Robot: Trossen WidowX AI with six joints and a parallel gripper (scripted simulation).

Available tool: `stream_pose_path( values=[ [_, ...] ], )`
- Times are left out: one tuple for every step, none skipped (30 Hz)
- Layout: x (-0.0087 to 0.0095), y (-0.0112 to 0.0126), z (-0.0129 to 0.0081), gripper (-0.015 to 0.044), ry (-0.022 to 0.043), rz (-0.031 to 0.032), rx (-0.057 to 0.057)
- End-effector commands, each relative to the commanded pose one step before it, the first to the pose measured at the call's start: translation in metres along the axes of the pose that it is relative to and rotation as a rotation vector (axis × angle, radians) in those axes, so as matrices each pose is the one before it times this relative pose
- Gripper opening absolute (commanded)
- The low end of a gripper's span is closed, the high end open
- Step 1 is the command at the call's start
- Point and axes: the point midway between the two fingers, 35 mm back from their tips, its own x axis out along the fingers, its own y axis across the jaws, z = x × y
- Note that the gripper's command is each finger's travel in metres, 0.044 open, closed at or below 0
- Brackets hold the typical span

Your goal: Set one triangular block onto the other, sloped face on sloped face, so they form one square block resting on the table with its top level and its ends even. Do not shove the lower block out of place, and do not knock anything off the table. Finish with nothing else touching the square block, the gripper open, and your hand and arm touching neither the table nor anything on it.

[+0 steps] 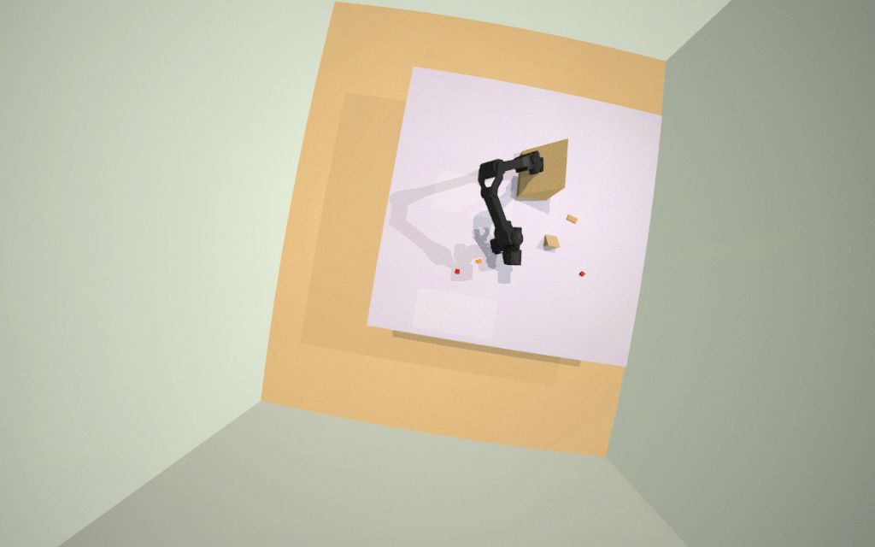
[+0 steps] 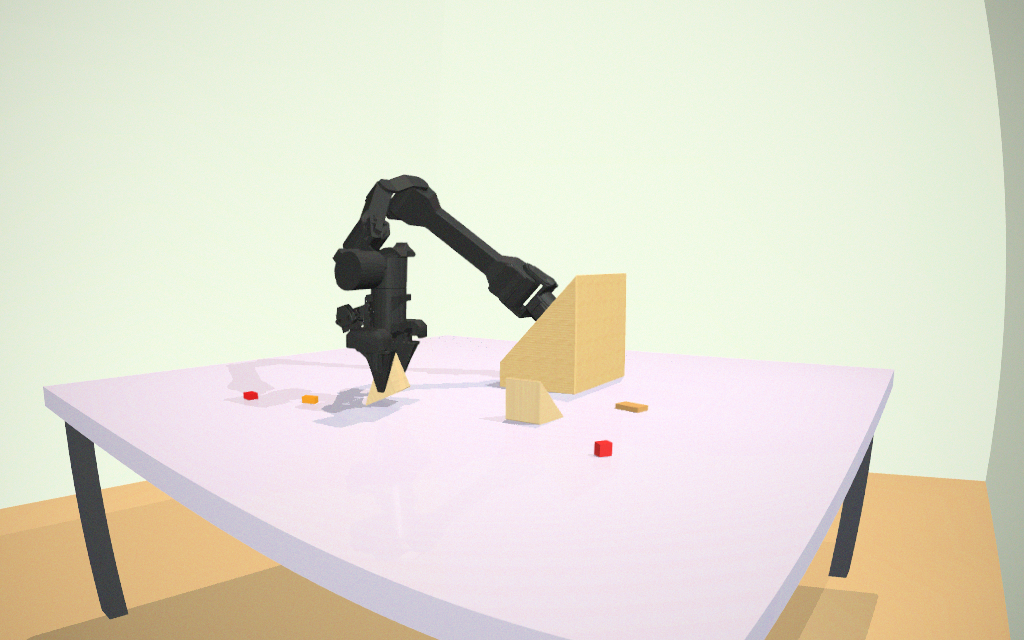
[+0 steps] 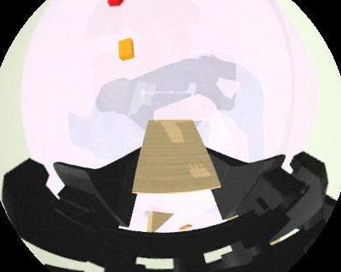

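My gripper (image 2: 393,376) (image 3: 172,149) is shut on one pale wooden triangular block (image 2: 390,386) (image 3: 173,159), with a finger on each end. In the exterior view the held block is tilted, its lowest edge close to the table top; I cannot tell whether it touches. The arm hides it in the top view. The other triangular block (image 1: 550,242) (image 2: 524,401) (image 3: 159,220) stands on the table, apart from the gripper, to its right in the top and exterior views. In the exterior view its upright face is at the left and its slope falls to the right.
A large wooden wedge (image 1: 552,173) (image 2: 599,333) stands by the arm's base. A flat orange-brown block (image 1: 572,219) (image 2: 631,407) lies beyond the free triangular block. Red cubes (image 1: 456,271) (image 1: 581,273) (image 2: 250,395) (image 2: 603,449) lie either side. An orange block (image 1: 478,261) (image 2: 309,399) (image 3: 126,49) lies left.
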Motion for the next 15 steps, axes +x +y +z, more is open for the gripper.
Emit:
stream_pose_path(
  values=[
    [-0.00439,0.00022,0.00773,0.0,0.10031,0.00347,0.0011],
    [-0.00083,-0.00001,0.00162,0.0,0.02597,-0.00001,0.0001],
    [-0.00084,-0.00001,0.00162,0.0,0.02596,0.0,0.0001],
    [-0.00084,-0.00001,0.00162,0.0,0.02595,0.0,0.0001],
    [-0.00084,-0.00002,0.00162,0.0,0.02594,0.0,0.0001],
    [-0.00085,-0.00002,0.00162,0.0,0.02593,0.00001,0.0001],
    [-0.00085,-0.00002,0.00162,0.0,0.02592,0.00001,0.0001],
    [-0.00085,-0.00002,0.00162,0.0,0.02591,0.00001,0.0001],
    [-0.00056,-0.00001,0.00107,0.0,0.01719,-0.00003,0.0],
    [-0.00061,-0.00001,0.00119,0.0,0.01913,-0.00006,0.0],
    [-0.00074,-0.00001,0.00144,0.0,0.02306,-0.00007,0.0],
    [-0.00084,-0.00002,0.00161,0.0,0.02579,-0.00004,0.0001],
    [-0.00087,-0.00002,0.00165,0.0,0.02647,-0.00001,0.0001],
    [-0.00088,-0.00003,0.00164,0.0,0.02633,0.00001,0.0001],
    [-0.00088,-0.00003,0.00162,0.0,0.0261,0.00003,0.0001]
  ],
)
